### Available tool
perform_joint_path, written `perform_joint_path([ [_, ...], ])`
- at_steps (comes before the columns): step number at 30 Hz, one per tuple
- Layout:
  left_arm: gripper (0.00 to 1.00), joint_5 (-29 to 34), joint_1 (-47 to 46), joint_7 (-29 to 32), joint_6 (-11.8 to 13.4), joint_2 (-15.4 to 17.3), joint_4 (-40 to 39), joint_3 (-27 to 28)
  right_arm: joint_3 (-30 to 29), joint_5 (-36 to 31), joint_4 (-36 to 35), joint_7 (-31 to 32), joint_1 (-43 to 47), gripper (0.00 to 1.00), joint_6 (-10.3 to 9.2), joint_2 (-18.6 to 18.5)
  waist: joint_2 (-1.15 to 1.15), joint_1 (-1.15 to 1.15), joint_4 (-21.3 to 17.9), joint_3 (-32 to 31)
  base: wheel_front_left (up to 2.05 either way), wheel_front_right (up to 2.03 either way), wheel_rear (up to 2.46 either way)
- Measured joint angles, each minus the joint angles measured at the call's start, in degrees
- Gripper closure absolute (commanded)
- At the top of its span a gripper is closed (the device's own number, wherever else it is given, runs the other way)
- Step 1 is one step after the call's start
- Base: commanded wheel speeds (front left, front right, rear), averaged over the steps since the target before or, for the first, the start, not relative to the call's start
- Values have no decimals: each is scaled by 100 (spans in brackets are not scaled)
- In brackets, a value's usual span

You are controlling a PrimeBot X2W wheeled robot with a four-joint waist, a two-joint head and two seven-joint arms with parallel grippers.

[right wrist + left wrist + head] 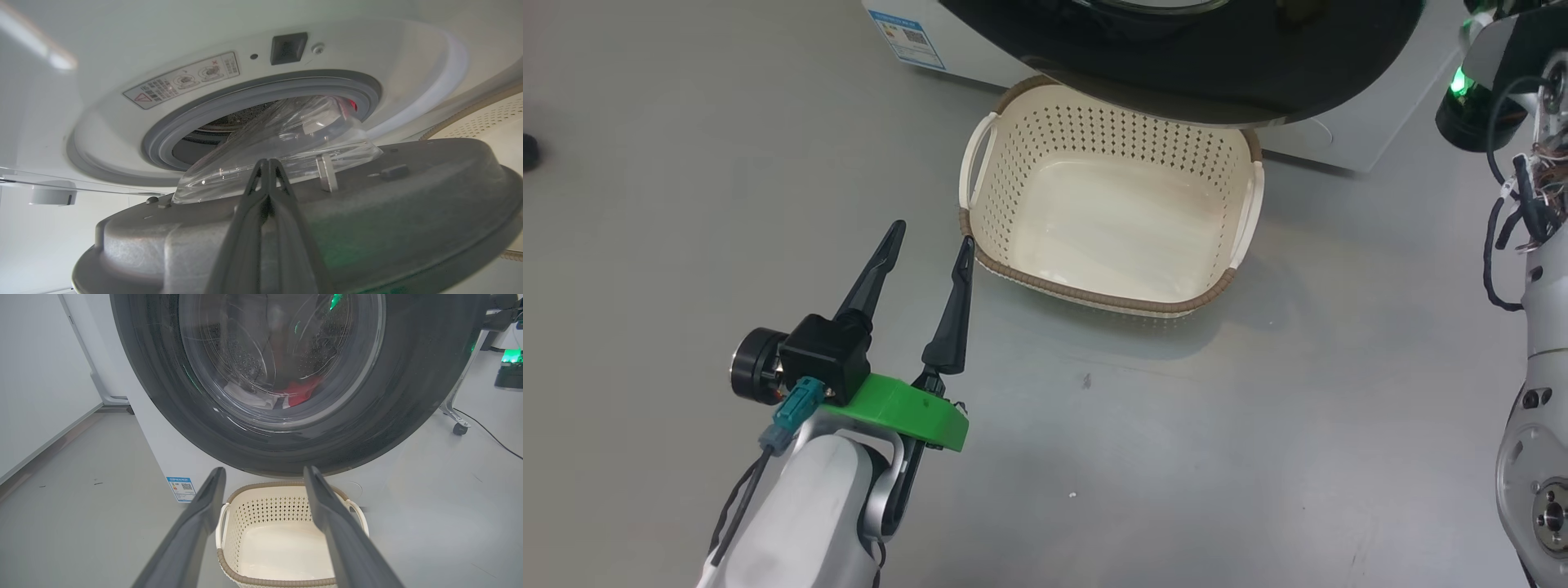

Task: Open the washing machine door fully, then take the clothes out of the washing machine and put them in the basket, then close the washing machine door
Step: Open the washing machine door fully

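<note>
The washing machine door (408, 396) stands part-way open, its black rim (1192, 73) hanging over the far edge of the basket (980, 245). The cream basket (233, 522) is empty on the floor before the white washing machine (163, 457). Through the glass I see the clothes in the drum: a red garment (302, 392) and a white one (249, 398). My left gripper (931, 233) is open and empty, just left of the basket, its own view (264, 469) aimed at the door. My right gripper (267, 162) is shut and empty, against the door's grey inner face (408, 204), pointing at the gasket (261, 92).
A blue label sticker (907, 37) marks the machine's lower front. My right arm (1535, 327) with loose cables rises along the right edge. A wheeled stand leg and a cable (461, 424) lie right of the machine. Bare grey floor (1176, 457) spreads in front of the basket.
</note>
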Motion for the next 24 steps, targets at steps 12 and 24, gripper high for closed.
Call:
perform_joint_path([
  [12,0,76,42,0,0,1,68,25,63,27,20,171,380,100,0,114,0,0,-137,-247,0,0,0],
  [24,0,108,104,0,-2,3,76,30,202,-378,-204,-199,513,100,255,-2,0,0,-237,-382,0,0,0],
])
